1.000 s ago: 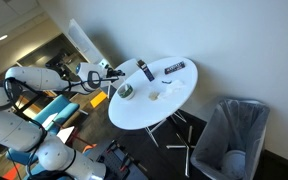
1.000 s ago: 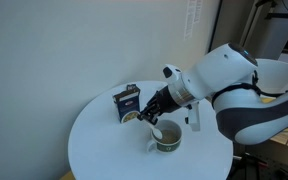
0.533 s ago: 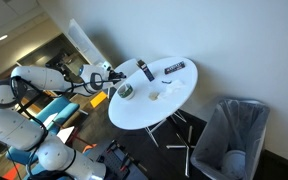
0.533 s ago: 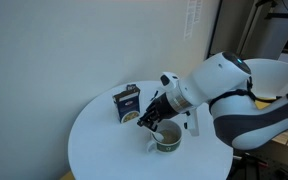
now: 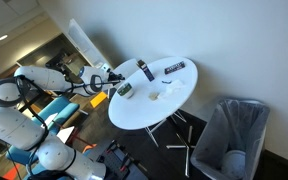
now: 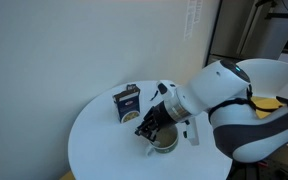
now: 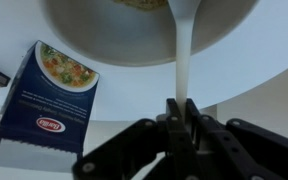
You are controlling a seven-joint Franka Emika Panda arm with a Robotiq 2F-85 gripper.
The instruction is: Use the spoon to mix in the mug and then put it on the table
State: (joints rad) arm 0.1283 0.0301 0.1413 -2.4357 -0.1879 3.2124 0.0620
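Wrist view: tool [image 7: 181, 108] is narrow, both fingers pinched on the handle of a white spoon [image 7: 184, 50]. The handle runs straight up from the fingers & over the rim of the mug [image 7: 94, 30]; the bowl end is inside, hidden. Contents look pale yellowish, can't tell more. The mug stands upright on the round white worktop [image 7: 259, 85]. A blue Barilla pasta box [image 7: 49, 95] is near the mug, w/ a gap between them.

In an exterior view the tool [image 6: 149, 127] hangs just over the mug [image 6: 165, 143] at the rim on the box [image 6: 127, 103] side, w/ the white arm [image 6: 219, 95] coming in from the side away from the box. In an exterior view the mug [image 5: 125, 91] sits near the worktop [image 5: 169, 95] edge by the arm. The pasta box [image 5: 144, 70] & a flat black rectangular item [image 5: 174, 67] lie further in, apart from the mug. A grey mesh bin [image 5: 234, 135] stands on the floor, beside the worktop.
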